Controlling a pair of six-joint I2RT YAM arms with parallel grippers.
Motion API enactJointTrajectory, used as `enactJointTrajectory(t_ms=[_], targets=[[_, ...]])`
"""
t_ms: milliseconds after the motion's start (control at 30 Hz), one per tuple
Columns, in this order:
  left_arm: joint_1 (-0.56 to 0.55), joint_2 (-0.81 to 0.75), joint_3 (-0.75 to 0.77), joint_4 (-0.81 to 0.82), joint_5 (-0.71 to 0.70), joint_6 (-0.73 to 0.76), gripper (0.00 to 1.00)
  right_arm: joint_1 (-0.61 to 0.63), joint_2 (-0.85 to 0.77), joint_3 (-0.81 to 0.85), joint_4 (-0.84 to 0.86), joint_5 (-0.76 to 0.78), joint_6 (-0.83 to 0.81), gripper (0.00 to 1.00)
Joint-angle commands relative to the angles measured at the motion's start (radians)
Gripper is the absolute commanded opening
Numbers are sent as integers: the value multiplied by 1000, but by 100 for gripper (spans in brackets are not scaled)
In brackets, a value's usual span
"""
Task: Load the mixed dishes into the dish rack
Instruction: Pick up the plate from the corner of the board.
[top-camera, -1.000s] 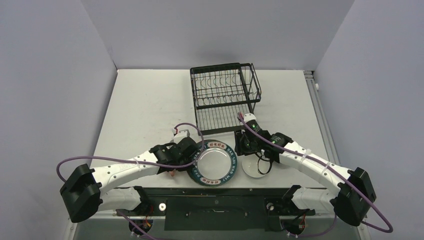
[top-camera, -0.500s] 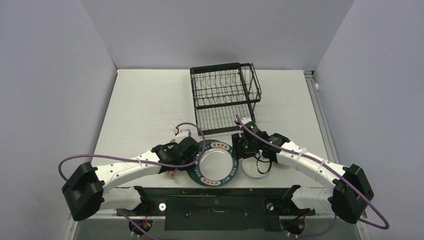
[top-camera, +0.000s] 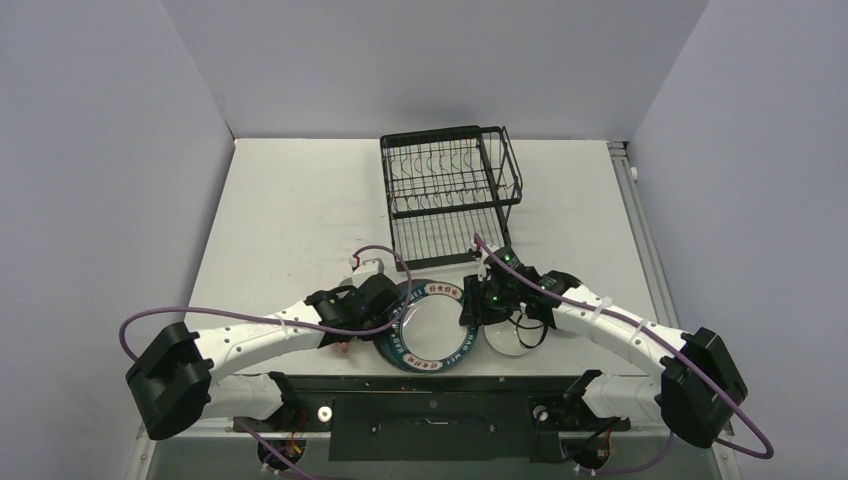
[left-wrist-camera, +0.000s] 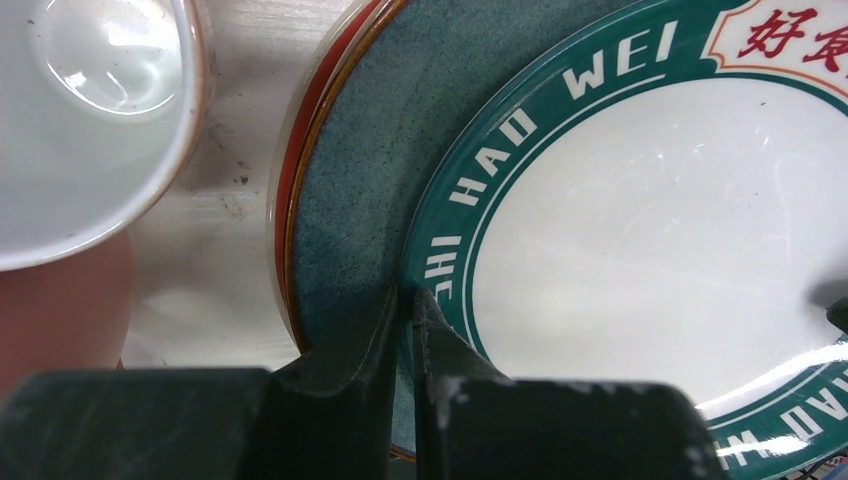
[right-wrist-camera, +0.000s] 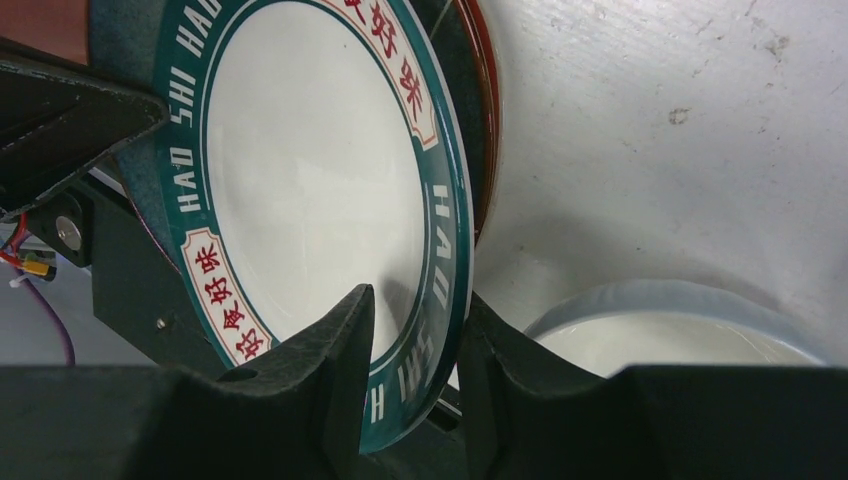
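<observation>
**A:** Which step is in hand?

**B:** Picking up the top plate, I'd judge. The lettered plate tops a stack at the near edge of the worktop, and the dish rack stands just behind it. The left end effector is pinched tight on the plate's left rim. The right end effector straddles the right rim with its jaws part open, one finger over the face and the other outside the edge (a gap shows, so it seems not yet clamped).

**A:** And next?

**B:** Close the right jaws on the rim. Then lift the plate off the teal plate and the red plate beneath, turn it on edge, and carry it back to an upright slot.

**A:** What can't you make out?

**B:** Whether the plate is already raised off the stack. The white bowl, just right of it, is cut off in the right wrist view. A pink mug shows only partly at the left. From above, the arms cover both gripped rims.
</observation>
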Motion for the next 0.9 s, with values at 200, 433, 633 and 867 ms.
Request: enactJointTrajectory(t_ms=[200, 433, 633, 867], targets=[[-4, 39, -18, 18, 21, 11, 0, -5, -34, -48, 157, -114, 102, 29], [-21, 60, -3, 30, 31, 15, 0, -5, -46, -74, 234, -133, 155, 27], [-27, 59, 0, 34, 33, 21, 0, -5, -49, -63, 229, -130, 158, 20], [-30, 43, 0, 40, 33, 27, 0, -5, -50, -54, 226, -134, 153, 0]])
